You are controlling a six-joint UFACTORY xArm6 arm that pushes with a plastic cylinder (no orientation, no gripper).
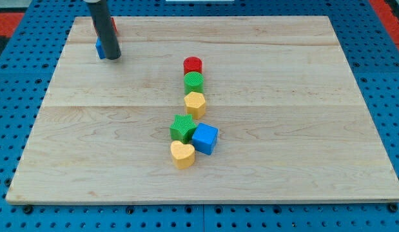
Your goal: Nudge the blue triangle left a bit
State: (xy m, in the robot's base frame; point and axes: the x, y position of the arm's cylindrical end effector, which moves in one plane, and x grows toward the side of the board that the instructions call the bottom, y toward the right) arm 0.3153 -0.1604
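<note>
**Tip at the board's far left corner, blue block tucked behind the rod**

The surface is a pale wooden board (263, 161) of glued planks, lying on a blue perforated metal table (379, 77); a strip of red shows at the view's top corners. No containers are on the board, only loose blocks.

The arm carries no jaws, so there is nothing to be apart or together: it ends in a straight dark rod, and my tip (111, 57) rests on the board near the view's top left corner. Touching or just beside my tip, on its left, a small blue block (100, 49) peeks out from behind the rod; its shape is mostly hidden, so I cannot tell whether it is the triangle. Just above my tip, on the rod's right edge, a sliver of a red block (113, 26) shows, shape unclear.

Well apart from my tip, toward the view's right and bottom, stands a column of blocks: a red cylinder (193, 65), a green cylinder (194, 82) below it, then a yellow hexagonal block (195, 103). Further down cluster a green star-shaped block (183, 127), a blue cube (205, 138) and a yellow heart block (182, 154), close together.
</note>
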